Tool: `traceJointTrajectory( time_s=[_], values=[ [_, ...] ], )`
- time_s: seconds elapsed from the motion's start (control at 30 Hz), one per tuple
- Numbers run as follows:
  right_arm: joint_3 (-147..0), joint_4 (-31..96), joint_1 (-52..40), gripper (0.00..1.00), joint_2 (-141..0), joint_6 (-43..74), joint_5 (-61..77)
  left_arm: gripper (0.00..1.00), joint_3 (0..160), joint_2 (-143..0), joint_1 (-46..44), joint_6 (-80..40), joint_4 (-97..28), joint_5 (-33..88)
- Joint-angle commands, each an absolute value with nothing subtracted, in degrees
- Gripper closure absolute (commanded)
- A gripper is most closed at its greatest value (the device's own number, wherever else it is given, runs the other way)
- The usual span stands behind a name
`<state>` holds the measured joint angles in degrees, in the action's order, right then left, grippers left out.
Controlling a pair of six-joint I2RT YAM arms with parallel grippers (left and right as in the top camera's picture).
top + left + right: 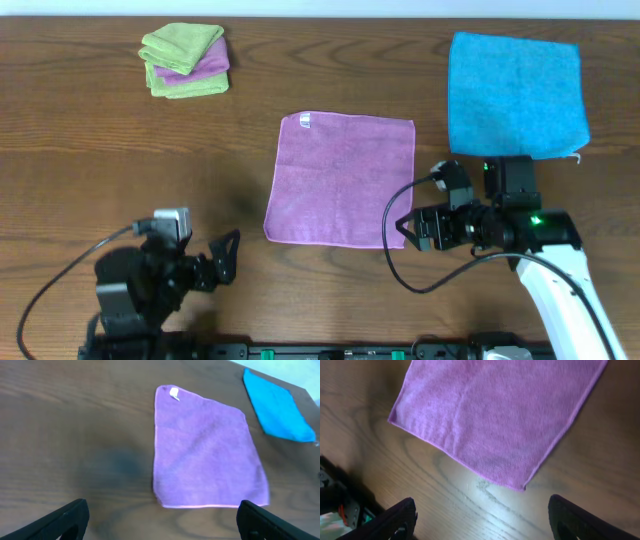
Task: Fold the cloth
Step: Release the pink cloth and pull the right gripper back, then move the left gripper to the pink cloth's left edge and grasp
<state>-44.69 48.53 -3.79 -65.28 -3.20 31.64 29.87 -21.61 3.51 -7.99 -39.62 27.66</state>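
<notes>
The purple cloth (341, 179) lies flat and unfolded at the table's middle, its white tag (306, 122) at the far left corner. It also shows in the left wrist view (205, 450) and the right wrist view (500, 410). My left gripper (228, 257) is open and empty, left of and nearer than the cloth's near left corner; its fingers frame bare table (162, 520). My right gripper (409, 228) is open and empty just off the cloth's near right corner (522, 487), not touching it.
A bright blue cloth (515, 95) lies flat at the far right, also in the left wrist view (277, 407). A stack of lime-green cloths with a purple one between them (186, 60) sits far left. Wooden table (100, 150) all round. Cables trail from both arms.
</notes>
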Motion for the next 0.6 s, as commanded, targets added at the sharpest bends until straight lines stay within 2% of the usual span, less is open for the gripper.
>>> traceJointTrajectory(
  time_s=[0.0, 0.17, 0.4, 0.57],
  values=[
    [-42.17, 48.34, -2.09, 0.15, -63.13, -2.81, 34.96, 0.05, 37.32, -31.55, 3.18, -14.13, -42.13, 32.18],
    [-39.48, 46.61, -1.67, 0.15, -62.72, -1.58, 35.00, 0.05, 48.25, -47.05, 3.18, -14.85, -44.91, 42.57],
    [-34.04, 41.12, 1.37, 0.15, -62.72, 0.86, 39.62, 0.05, 50.50, -59.16, 3.18, -27.00, -43.00, 43.53],
    [-30.15, 37.87, 6.20, 0.12, -62.74, 1.32, 42.59, 0.05, 50.50, -66.72, 3.18, -28.18, -42.98, 43.53]
  ],
)
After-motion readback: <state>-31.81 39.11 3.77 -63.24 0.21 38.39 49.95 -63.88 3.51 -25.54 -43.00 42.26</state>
